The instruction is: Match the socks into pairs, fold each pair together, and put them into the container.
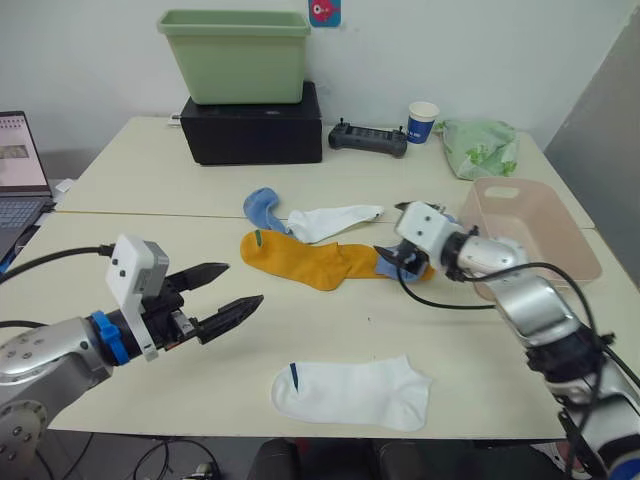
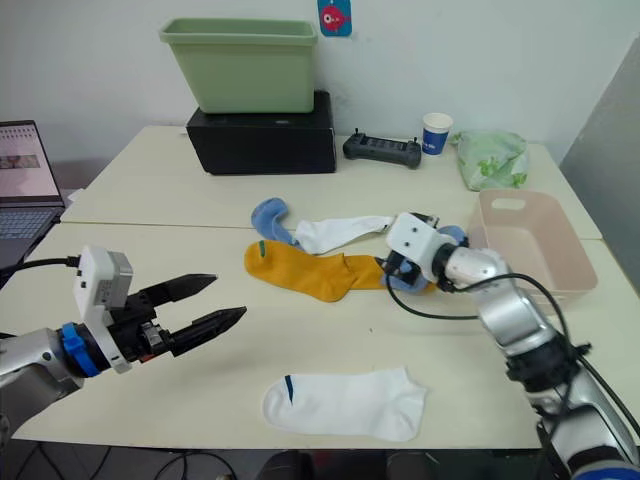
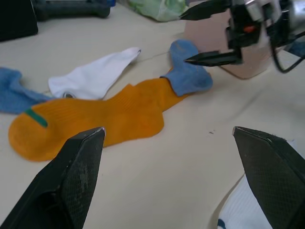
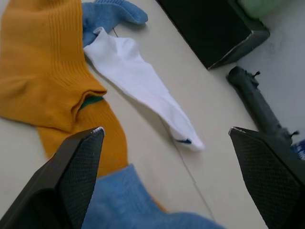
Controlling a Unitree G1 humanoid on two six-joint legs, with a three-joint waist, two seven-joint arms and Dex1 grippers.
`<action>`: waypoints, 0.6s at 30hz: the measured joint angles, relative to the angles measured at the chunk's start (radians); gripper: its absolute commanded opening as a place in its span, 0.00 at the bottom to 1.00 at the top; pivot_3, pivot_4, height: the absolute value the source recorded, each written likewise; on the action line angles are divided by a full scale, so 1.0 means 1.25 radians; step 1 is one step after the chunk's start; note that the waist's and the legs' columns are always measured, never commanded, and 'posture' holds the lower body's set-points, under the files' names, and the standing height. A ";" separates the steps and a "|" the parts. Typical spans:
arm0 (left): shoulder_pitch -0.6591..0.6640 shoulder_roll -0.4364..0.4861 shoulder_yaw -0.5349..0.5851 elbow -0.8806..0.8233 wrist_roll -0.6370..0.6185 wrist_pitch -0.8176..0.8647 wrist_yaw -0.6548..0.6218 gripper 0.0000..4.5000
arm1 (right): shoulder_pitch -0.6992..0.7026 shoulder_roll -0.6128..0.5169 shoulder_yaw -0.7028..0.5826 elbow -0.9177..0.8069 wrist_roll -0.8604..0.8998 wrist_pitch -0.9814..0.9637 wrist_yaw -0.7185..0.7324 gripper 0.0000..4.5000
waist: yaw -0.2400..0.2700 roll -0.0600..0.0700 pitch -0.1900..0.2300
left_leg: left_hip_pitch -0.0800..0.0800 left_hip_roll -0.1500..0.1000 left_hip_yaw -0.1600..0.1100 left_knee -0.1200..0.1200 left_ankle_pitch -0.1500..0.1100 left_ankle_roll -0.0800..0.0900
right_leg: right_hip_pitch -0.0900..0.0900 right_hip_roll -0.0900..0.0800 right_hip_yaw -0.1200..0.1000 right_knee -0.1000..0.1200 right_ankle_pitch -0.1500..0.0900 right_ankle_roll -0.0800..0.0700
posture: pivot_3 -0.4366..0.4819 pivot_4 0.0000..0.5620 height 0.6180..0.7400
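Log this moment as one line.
left hand open, idle | right hand open over blue sock | pink basket empty | no pairs folded

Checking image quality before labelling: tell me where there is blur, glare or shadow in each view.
Left eye view: even light, no glare, soft shadow under the near white sock. Right eye view: the same, everything sharp. Left wrist view: the left gripper is close and blurred; the yellow sock is fairly sharp. Right wrist view: the blue sock nearest the lens is blurred.
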 measured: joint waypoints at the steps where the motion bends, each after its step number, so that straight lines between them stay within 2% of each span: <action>1: -0.007 0.000 -0.001 0.000 0.000 -0.003 0.002 1.00 | -0.025 0.017 0.021 0.044 -0.031 -0.028 -0.012 1.00 | 0.000 0.000 0.000 | 0.000 0.000 0.000 0.000 0.000 0.000 | 0.000 0.000 0.000 0.000 0.000 0.000 | 0.48 0.27 0.83; 5: -0.019 0.000 -0.003 0.000 -0.001 -0.007 0.010 1.00 | -0.099 0.072 0.054 0.196 -0.117 -0.127 -0.048 1.00 | 0.001 0.000 0.000 | -0.001 0.000 0.000 0.000 0.000 0.000 | 0.000 0.000 0.000 0.000 0.000 0.000 | 0.48 0.27 0.83; 10: -0.031 0.001 -0.023 -0.005 0.000 -0.006 0.029 1.00 | -0.280 0.167 0.124 0.551 -0.240 -0.259 -0.127 1.00 | -0.007 0.000 0.000 | 0.000 0.000 -0.001 0.000 0.000 0.000 | 0.000 0.000 -0.001 0.001 0.000 -0.001 | 0.48 0.27 0.83; 15: -0.031 0.001 -0.042 -0.014 0.007 -0.006 0.049 1.00 | -0.353 0.237 0.142 0.820 -0.290 -0.340 -0.174 1.00 | -0.009 0.000 0.000 | -0.001 0.000 -0.001 0.000 0.000 0.000 | 0.000 0.000 -0.001 0.000 0.000 -0.001 | 0.48 0.27 0.83; 18: -0.027 0.001 -0.049 -0.018 0.011 -0.006 0.056 1.00 | -0.381 0.249 0.144 0.892 -0.301 -0.361 -0.179 0.86 | -0.013 0.000 0.000 | -0.001 0.000 -0.002 0.000 0.000 0.000 | 0.000 0.000 -0.001 0.001 0.000 -0.001 | 0.48 0.27 0.83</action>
